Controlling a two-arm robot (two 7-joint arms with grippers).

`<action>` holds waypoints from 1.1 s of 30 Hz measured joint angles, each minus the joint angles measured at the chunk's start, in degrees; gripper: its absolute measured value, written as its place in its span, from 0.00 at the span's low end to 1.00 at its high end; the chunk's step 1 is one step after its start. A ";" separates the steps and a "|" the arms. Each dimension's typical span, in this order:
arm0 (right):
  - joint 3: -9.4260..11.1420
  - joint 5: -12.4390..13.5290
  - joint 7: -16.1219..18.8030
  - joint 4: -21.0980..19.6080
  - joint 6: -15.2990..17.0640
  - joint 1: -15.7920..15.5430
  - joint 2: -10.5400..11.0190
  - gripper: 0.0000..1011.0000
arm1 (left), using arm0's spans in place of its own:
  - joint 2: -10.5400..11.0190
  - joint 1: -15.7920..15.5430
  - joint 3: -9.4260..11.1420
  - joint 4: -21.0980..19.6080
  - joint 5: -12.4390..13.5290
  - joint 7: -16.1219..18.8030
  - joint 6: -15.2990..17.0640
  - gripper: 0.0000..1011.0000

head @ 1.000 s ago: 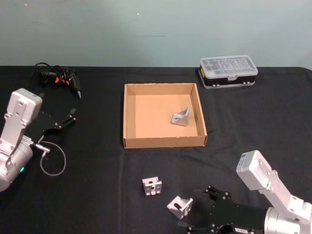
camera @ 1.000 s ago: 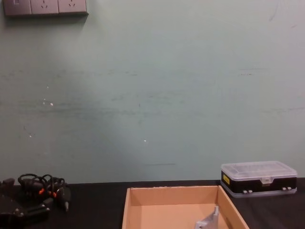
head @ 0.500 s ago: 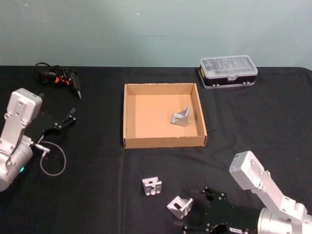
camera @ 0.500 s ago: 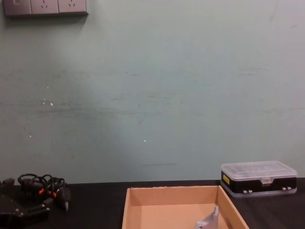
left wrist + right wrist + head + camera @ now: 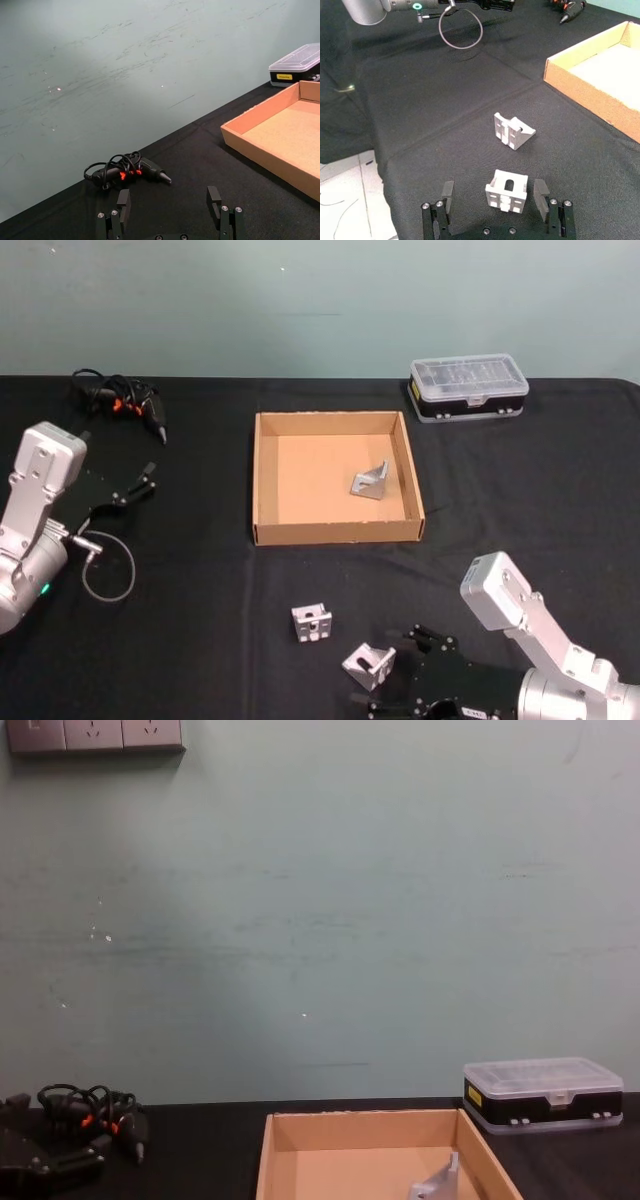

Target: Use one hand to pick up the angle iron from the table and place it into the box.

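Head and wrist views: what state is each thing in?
box, lidless, open.
boxed angle iron, resting inside.
right pincer, open.
near angle iron, on table, between its fingers, ungripped.
far angle iron, loose on table.
left pincer, open, empty.
plastic case, lid shut.

Head view: high over the near edge of the surface [image 5: 200, 540], it looked forward and down, taking in the whole box [image 5: 262, 480], the case [image 5: 468, 387] and the foot of the wall [image 5: 320, 300].
Chest view: lower, but still above the surface, it faced straight at the wall and caught the box's far end.
Left wrist view: just behind the left claw [image 5: 168, 195], low over the surface, it faced the wall past the tool [image 5: 127, 170].
Right wrist view: close behind the right claw [image 5: 494, 185], tilted down, it faced across the surface toward the left arm.
All four shared: the box and the tool.
Head, chest, left wrist shared: the case.
Head, right wrist shared: the near angle iron [image 5: 368, 665].
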 joint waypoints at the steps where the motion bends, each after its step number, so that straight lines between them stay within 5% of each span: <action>1: -0.03 -0.09 -0.05 0.09 0.01 0.02 -0.09 0.99 | 0.00 0.00 0.00 0.00 0.00 0.00 0.00 0.99; 8: -0.08 -0.66 -0.45 1.02 0.11 0.20 -0.86 0.99 | 0.00 0.00 0.00 0.00 0.00 0.00 0.00 0.99; 27: 0.38 -1.05 -0.57 1.78 -0.15 -0.04 -1.83 0.48 | 0.00 0.00 0.00 0.00 0.00 0.00 0.00 0.99; 33: 0.53 -0.92 -0.49 1.90 -0.27 -0.16 -1.98 0.48 | 0.00 0.00 0.00 0.00 0.00 0.00 0.00 0.99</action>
